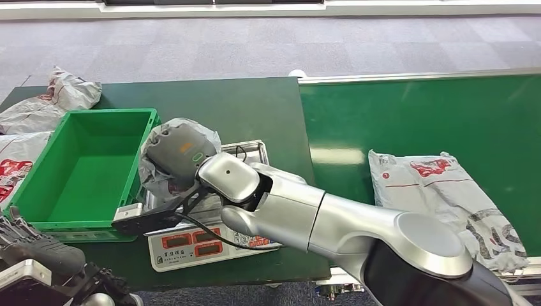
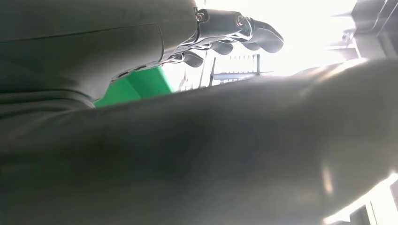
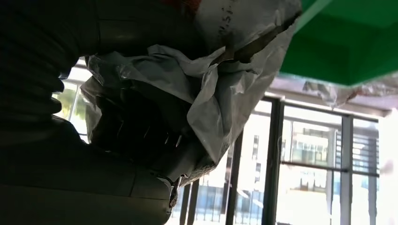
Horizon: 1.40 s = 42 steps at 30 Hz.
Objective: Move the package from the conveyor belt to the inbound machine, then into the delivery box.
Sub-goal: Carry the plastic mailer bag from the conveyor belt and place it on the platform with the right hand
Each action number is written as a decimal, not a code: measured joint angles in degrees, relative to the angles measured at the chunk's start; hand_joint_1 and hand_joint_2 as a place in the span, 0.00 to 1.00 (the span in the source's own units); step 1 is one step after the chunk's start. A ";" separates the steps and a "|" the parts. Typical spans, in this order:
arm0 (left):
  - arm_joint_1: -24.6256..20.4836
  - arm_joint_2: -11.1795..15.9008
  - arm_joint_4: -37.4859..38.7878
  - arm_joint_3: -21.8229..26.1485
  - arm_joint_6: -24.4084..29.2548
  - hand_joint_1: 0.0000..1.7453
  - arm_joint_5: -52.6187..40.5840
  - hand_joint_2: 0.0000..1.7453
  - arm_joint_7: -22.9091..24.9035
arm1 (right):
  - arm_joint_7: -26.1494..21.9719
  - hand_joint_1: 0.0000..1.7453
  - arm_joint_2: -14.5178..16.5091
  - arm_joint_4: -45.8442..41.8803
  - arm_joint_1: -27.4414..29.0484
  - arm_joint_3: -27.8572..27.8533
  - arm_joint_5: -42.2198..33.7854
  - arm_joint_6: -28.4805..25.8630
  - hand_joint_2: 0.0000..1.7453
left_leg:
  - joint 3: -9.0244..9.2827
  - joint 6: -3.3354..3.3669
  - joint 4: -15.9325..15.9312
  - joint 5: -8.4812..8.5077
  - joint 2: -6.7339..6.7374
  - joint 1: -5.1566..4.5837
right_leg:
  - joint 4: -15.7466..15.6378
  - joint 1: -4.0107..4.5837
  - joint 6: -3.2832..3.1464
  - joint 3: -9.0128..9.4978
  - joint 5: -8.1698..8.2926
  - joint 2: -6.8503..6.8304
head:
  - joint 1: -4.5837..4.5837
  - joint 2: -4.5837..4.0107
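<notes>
Head view. The robot's right arm reaches across from the lower right, and its right hand (image 1: 182, 153) grasps a crumpled grey plastic mailer package (image 1: 167, 167), held over the far-left part of the silver weighing scale with red digital displays (image 1: 191, 245), the inbound machine. The package lies just beside the right wall of the open green plastic delivery box (image 1: 86, 167), whether touching it cannot be told. Scale and box both stand on the dark green counter (image 1: 255, 111). To the right, the bright green conveyor belt (image 1: 415, 121) carries a second flat grey mailer bag with red print (image 1: 446, 191). Further grey mailer bags (image 1: 60, 95) lie on the counter beyond and to the left of the box. The left hand (image 1: 38, 245) sits low at the lower left, near the box's front corner, its dark fingers extended and nothing visible in them.

Left wrist view. The left hand (image 2: 234, 33) appears dark against bright backlight, fingers open, grasping nothing. A corner of the green delivery box (image 2: 133, 86) shows beside it. A large blurred grey surface covers most of the field.

Right wrist view. The right hand (image 3: 136, 131) is in deep shadow, its fingers closed into the creased grey film of the package (image 3: 220, 89), which drapes over them. The green delivery box (image 3: 342, 47) lies beyond the package. Window frames appear in the background.
</notes>
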 joint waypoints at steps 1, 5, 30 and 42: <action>0.06 -0.05 -0.08 0.20 0.00 0.00 -0.18 0.00 0.00 | 0.02 0.54 -0.01 0.71 1.38 0.03 -1.04 -0.15 1.00 | 0.00 0.00 0.00 0.00 0.00 0.00 | 0.00 0.00 0.00 0.00 0.00 0.00 | 0.00 0.00; 0.16 -0.22 -0.14 0.79 0.00 0.00 -1.30 0.00 0.01 | 2.30 0.00 -0.04 4.74 6.24 0.02 -4.32 0.83 1.00 | 0.01 -0.01 0.00 0.01 0.01 0.00 | 0.00 0.00 0.00 0.00 0.01 0.01 | 0.01 0.00; 0.45 -0.49 -0.03 2.30 0.00 0.00 -3.88 0.00 0.01 | 1.81 0.00 -0.37 22.41 12.08 -2.87 5.67 4.16 1.00 | 0.01 -0.07 0.00 0.05 0.06 0.01 | 0.01 0.01 -0.05 -0.01 0.05 0.04 | 0.00 0.00; 1.51 -0.76 -3.30 3.14 0.00 0.00 -3.41 0.00 0.01 | 6.46 0.00 -0.92 11.05 11.69 -7.83 18.81 3.71 0.00 | -0.08 -0.07 0.00 0.05 0.06 0.03 | 0.01 0.04 -0.05 -0.12 0.04 0.05 | -0.01 0.00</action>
